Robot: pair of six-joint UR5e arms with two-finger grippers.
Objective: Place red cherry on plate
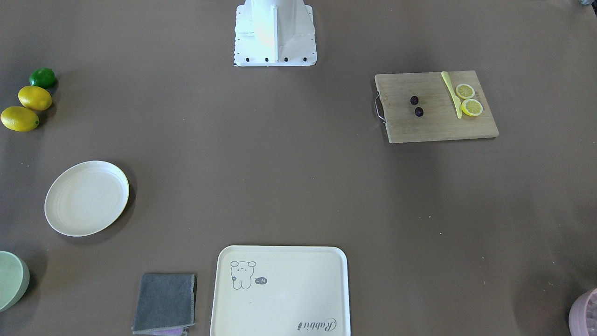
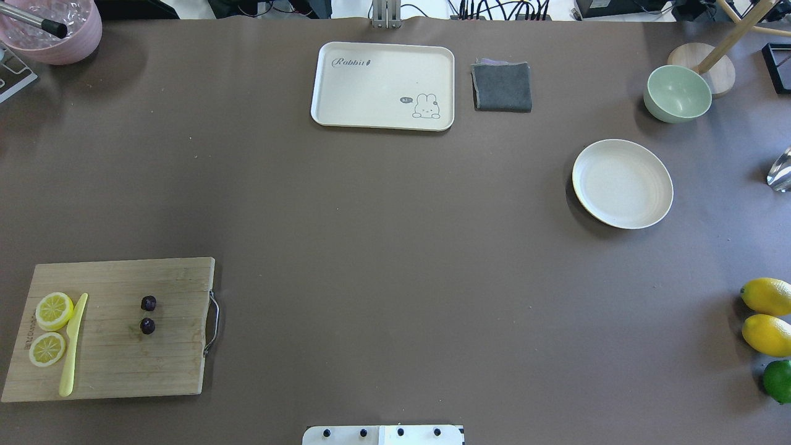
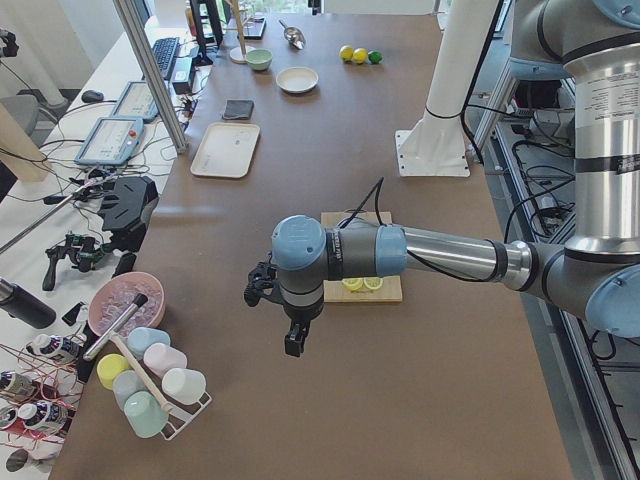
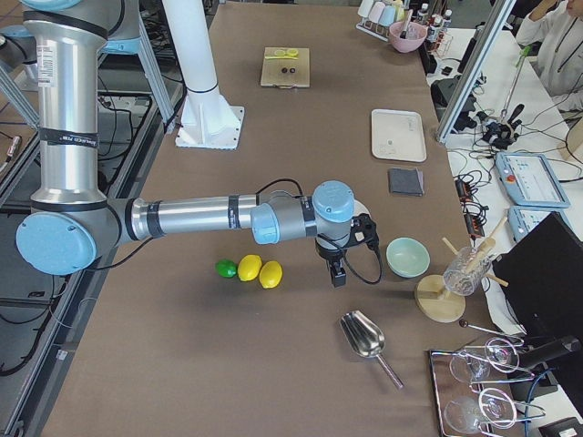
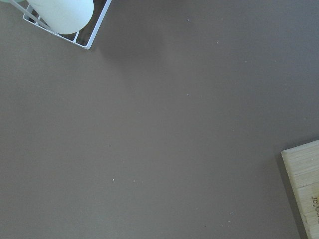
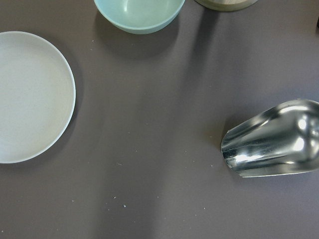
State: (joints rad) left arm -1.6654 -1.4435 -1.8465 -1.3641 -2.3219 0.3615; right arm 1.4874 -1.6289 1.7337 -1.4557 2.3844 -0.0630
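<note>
**Q:** Front-facing view: where are the red cherries?
**A:** The two red cherries lie on the wooden cutting board (image 1: pixel 419 128), apart from the yellow knife (image 1: pixel 451 93) and the two lemon slices (image 1: pixel 471 107). The plate (image 1: pixel 86 198) stands well apart from them on the tabletop (image 1: pixel 298 163).

**Q:** Overhead view: any legible text?
**A:** The cream tray (image 2: pixel 371 93) reads "Rabbit". A bubble beside its rabbit drawing reads "hi~".

**Q:** Side views: pincer state?
**A:** The left pincer (image 3: pixel 291 340) hangs above the tabletop beyond the board's end. The right pincer (image 4: pixel 337 271) hangs near the green bowl (image 4: pixel 407 257). Wide or narrow: cannot tell for either.

**Q:** Wrist views?
**A:** Left: a corner of the board, its printing illegible. Right: the plate, the bowl and a steel scoop (image 6: pixel 271 139).
</note>
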